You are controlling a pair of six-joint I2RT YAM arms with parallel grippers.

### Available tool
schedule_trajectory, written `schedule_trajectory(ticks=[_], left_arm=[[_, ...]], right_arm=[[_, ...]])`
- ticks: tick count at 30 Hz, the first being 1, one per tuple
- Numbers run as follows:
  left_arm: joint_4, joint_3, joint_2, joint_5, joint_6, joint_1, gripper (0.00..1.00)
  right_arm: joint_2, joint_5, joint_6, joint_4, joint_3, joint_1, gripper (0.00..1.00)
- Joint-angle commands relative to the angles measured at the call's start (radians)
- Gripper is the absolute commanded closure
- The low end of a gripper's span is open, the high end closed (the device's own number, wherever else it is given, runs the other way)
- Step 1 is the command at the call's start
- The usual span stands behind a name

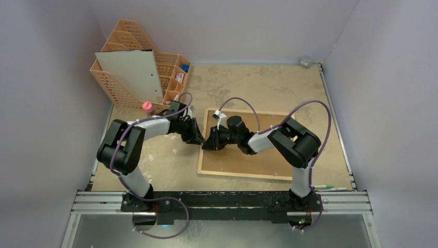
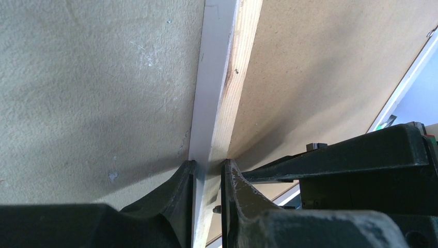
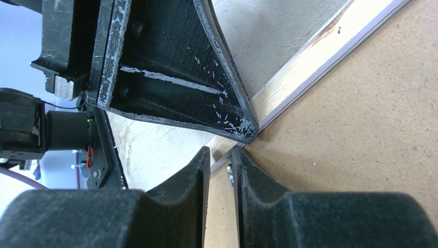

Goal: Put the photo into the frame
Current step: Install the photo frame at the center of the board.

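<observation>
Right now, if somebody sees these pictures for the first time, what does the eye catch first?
Both grippers meet at the left edge of the frame, which lies back up mid-table: the left gripper pinches its white-and-wood rim, the right gripper faces it, fingers nearly together. At the far left stands a peach lattice organiser, a white sheet against it.

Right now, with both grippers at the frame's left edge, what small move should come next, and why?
Probably the right gripper should work the small metal tab at the rim, to free the brown board. The left gripper clamps the frame by its rim, and the board covers its back.
</observation>
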Motion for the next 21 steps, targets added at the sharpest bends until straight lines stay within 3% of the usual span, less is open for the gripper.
schedule_trajectory(ticks=[1,4,8,12,16,21], left_arm=[[0.021,0.003,0.063,-0.053,-0.014,-0.016,1.00],[0.018,0.005,0.066,-0.053,-0.011,-0.016,1.00],[0.012,0.009,0.053,-0.049,-0.002,-0.016,1.00],[-0.001,0.024,0.039,-0.042,0.006,-0.013,1.00],[-0.003,0.039,0.019,-0.021,-0.007,0.008,0.99],[-0.015,0.062,-0.060,-0.007,-0.009,0.051,0.75]], right_arm=[[0.053,-0.164,-0.048,-0.158,0.000,0.057,0.76],[0.029,-0.097,-0.060,-0.223,0.012,0.057,0.75],[-0.068,0.165,-0.073,-0.362,0.062,0.058,0.66],[-0.141,0.409,-0.050,-0.519,0.145,0.098,0.48],[-0.169,0.555,-0.018,-0.601,0.191,0.169,0.39],[-0.137,0.733,0.005,-0.759,0.308,0.251,0.36]])
